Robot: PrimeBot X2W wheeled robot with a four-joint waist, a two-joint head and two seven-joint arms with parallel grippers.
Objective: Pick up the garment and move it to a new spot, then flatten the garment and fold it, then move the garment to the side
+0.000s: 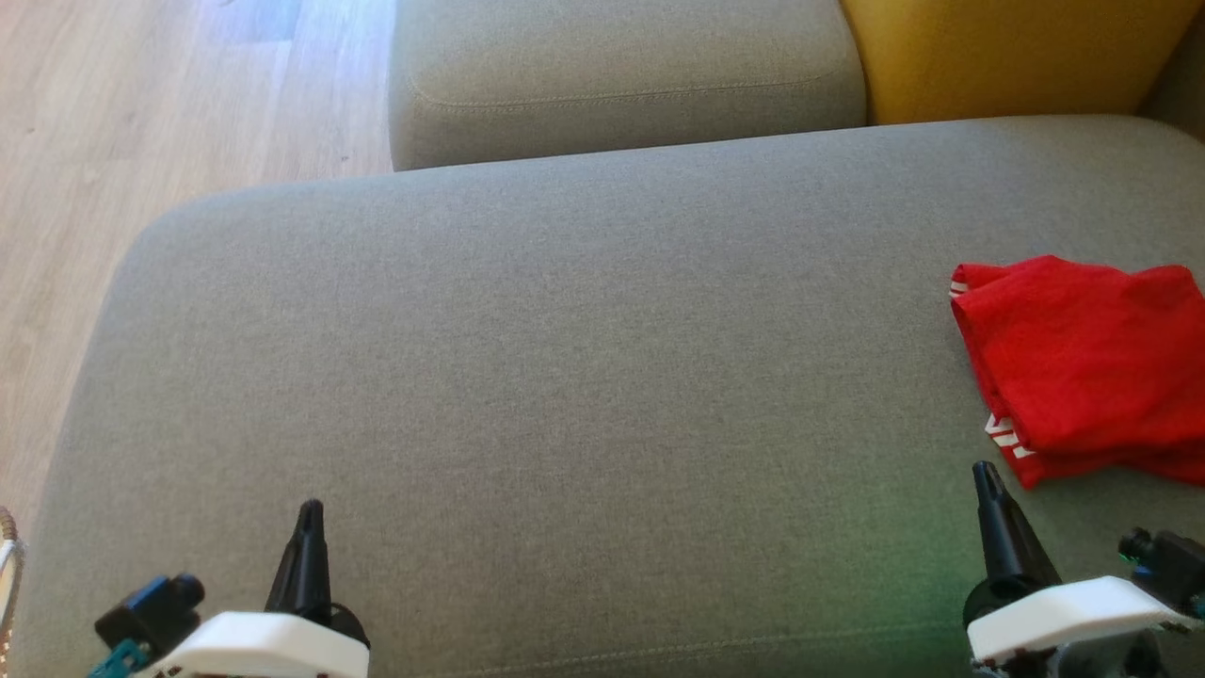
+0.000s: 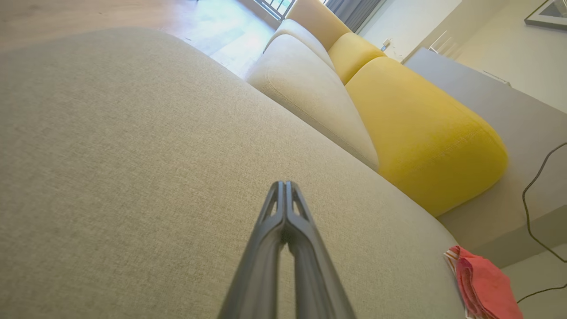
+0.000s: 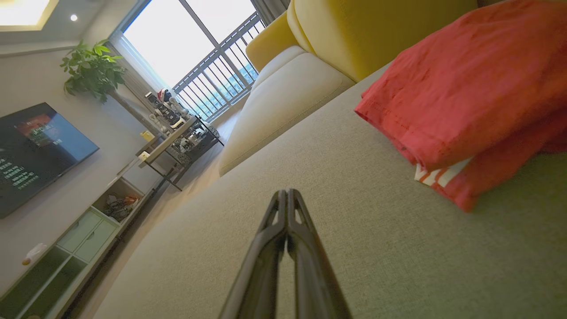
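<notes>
A red garment [image 1: 1083, 363] with white stripes lies folded at the right edge of the grey sofa seat [image 1: 565, 377]. It fills the upper right of the right wrist view as the red garment [image 3: 469, 88], and shows small at the lower right as the red garment [image 2: 485, 285] in the left wrist view. My right gripper [image 1: 985, 471] is shut and empty, just short of the garment's near left corner. My left gripper [image 1: 310, 513] is shut and empty at the seat's front left, far from the garment. Both pairs of fingertips are pressed together, as the left gripper [image 2: 284, 184] and the right gripper [image 3: 286, 192] show.
A second grey cushion [image 1: 621, 75] and a yellow cushion [image 1: 1007, 56] lie behind the seat. Wooden floor [image 1: 141, 113] runs along the left. A TV [image 3: 31, 150], a low cabinet [image 3: 79, 248] and a plant [image 3: 91, 71] stand across the room. A black cable [image 2: 531, 195] hangs beyond the sofa.
</notes>
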